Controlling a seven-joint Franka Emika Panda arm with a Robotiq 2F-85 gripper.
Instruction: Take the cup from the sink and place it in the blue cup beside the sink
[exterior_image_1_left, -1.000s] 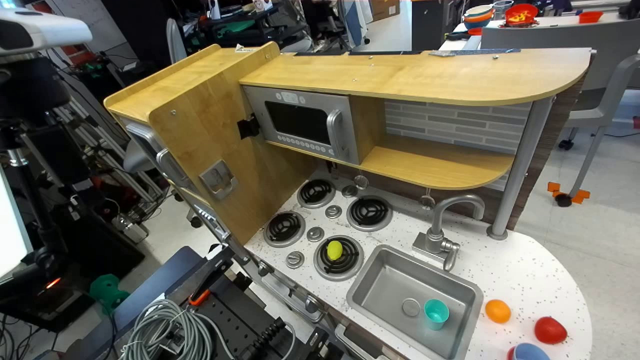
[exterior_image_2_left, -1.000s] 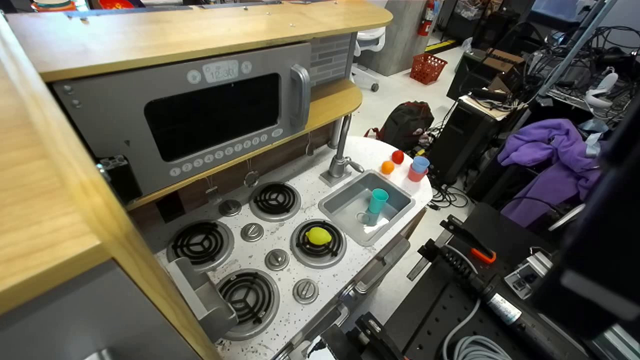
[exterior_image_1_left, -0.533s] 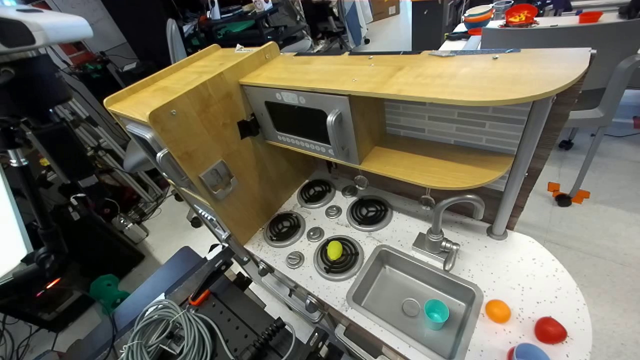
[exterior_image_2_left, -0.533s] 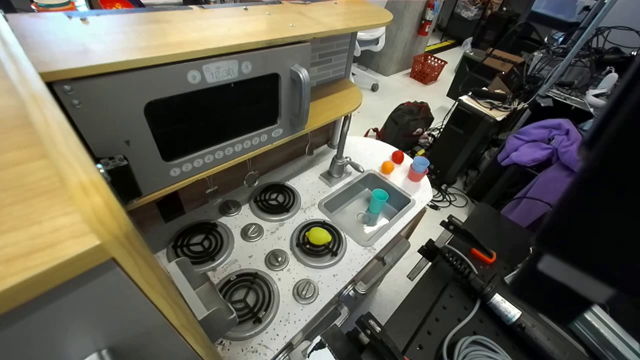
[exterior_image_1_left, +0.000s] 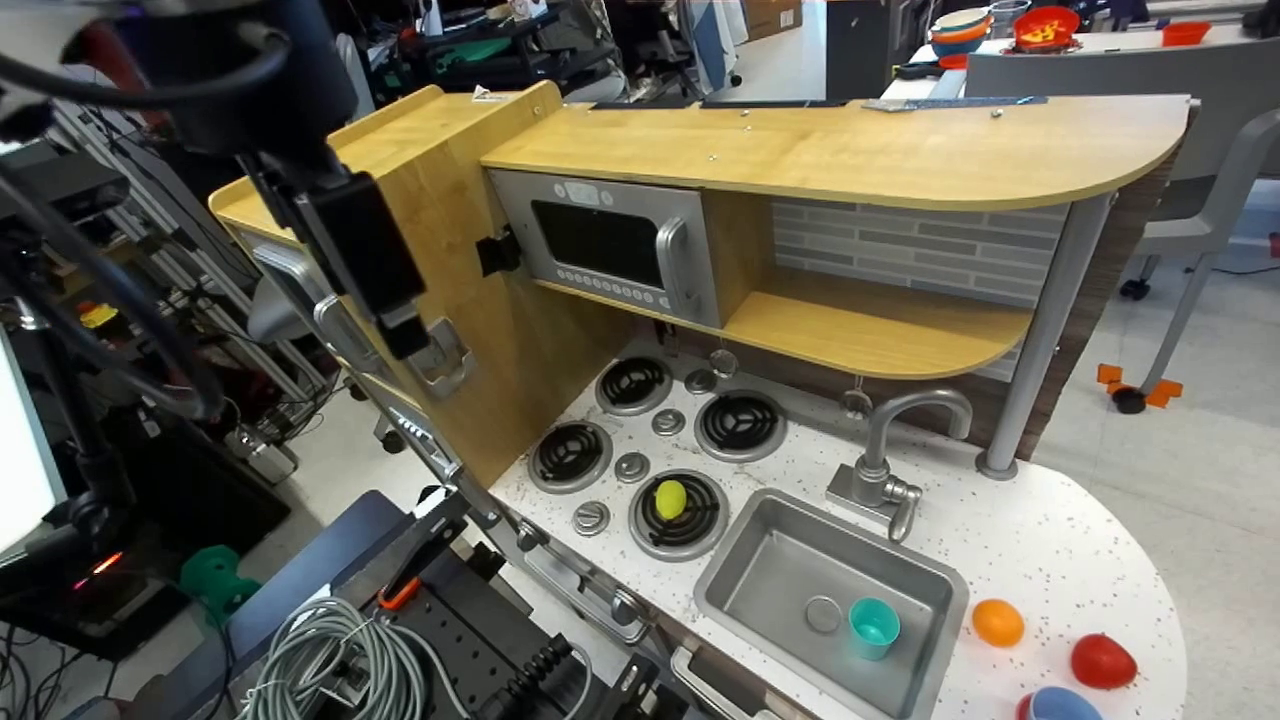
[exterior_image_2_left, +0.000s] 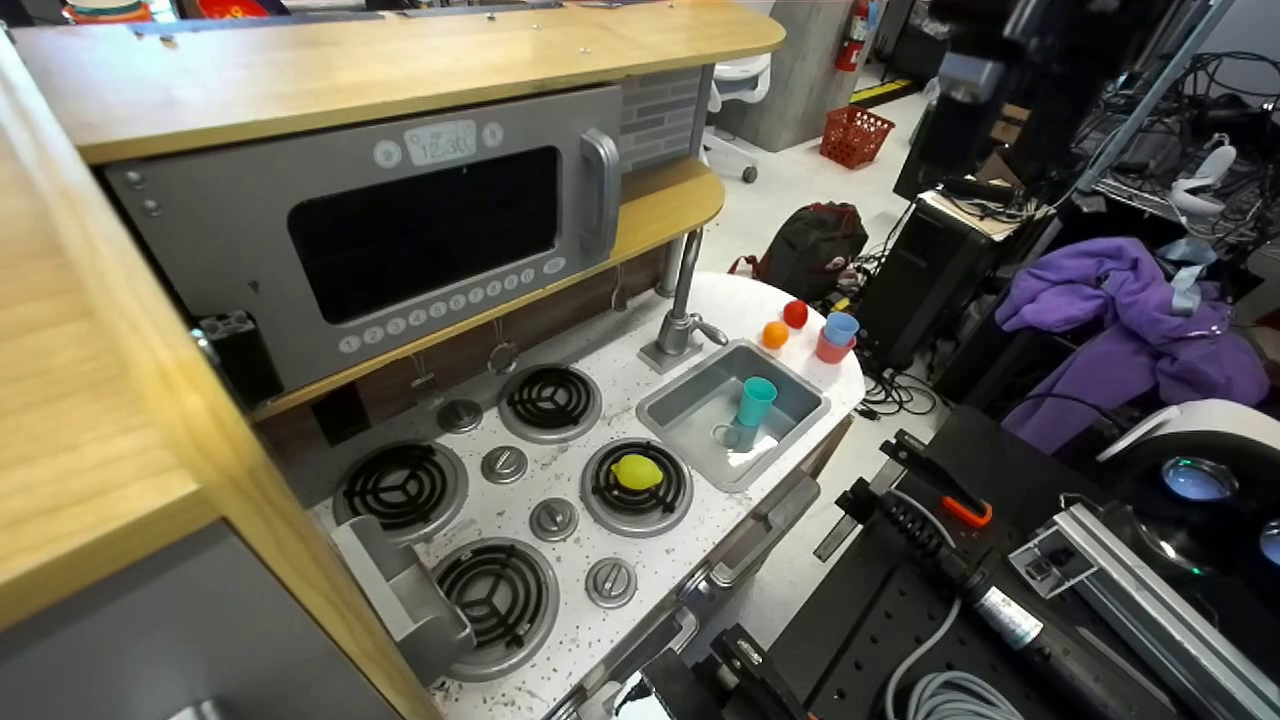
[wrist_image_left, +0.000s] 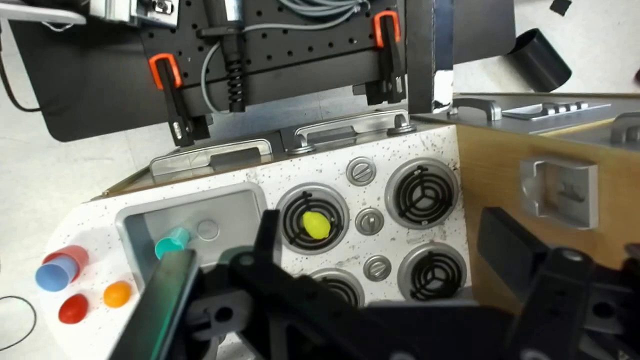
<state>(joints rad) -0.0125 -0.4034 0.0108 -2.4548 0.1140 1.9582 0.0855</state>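
Note:
The teal cup (exterior_image_1_left: 873, 628) stands in the grey sink (exterior_image_1_left: 780, 565), near the drain. Both also show in an exterior view, the cup (exterior_image_2_left: 757, 401) inside the sink (exterior_image_2_left: 695, 425). In the wrist view the cup (wrist_image_left: 172, 242) is left of my fingers. The blue cup (exterior_image_2_left: 841, 328) looks light blue and sits in a pinkish-red cup (exterior_image_2_left: 833, 349) on the counter beside the sink. The blue cup also shows in the wrist view (wrist_image_left: 54, 274). My gripper (wrist_image_left: 382, 220) is open and empty, high above the burners. In an exterior view my gripper (exterior_image_1_left: 400, 320) is in front of the wooden side panel.
A yellow lemon (wrist_image_left: 316, 225) lies on a burner. An orange (exterior_image_1_left: 997, 623) and a red round piece (exterior_image_1_left: 1103, 661) lie right of the sink. The faucet (exterior_image_1_left: 880, 440) rises behind the sink. The microwave (exterior_image_1_left: 600, 240) and shelf (exterior_image_1_left: 880, 325) overhang the counter's back.
My arm and gripper have moved into view at the upper left of an exterior view. In an exterior view the dark arm has left the right edge and hangs at the top right. The cups have not moved.

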